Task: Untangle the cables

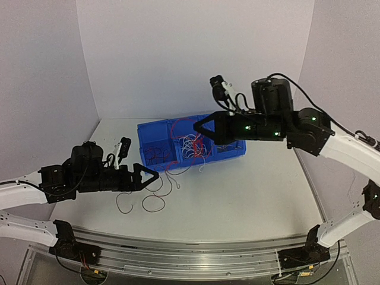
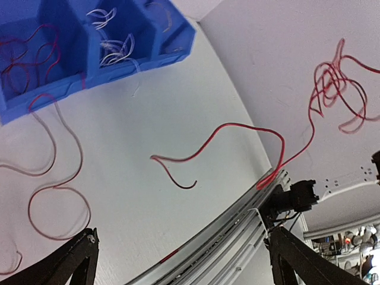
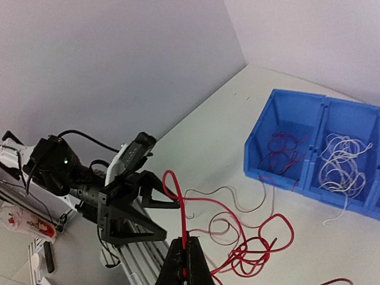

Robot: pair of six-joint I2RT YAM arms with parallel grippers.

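Here, the right gripper (image 1: 196, 127) is hanging above the blue plastic divided bin (image 1: 231, 149) at the far middle of the white table (image 1: 249, 196). Its jaws are pressed together, pinching a thin bright-red curly wire (image 3: 183, 222) that is trailing below it in tangled loops. A bundle of thin white wires (image 1: 191, 145) is lying in the bin's middle compartment, and dark-red wires (image 3: 282, 151) are sitting in its left one. To the near left of the bin, the left gripper (image 1: 155, 176) is hovering well above the table with its jaws spread wide, gripping nothing, near loose dark-red strands (image 1: 153, 203) curling on the tabletop.
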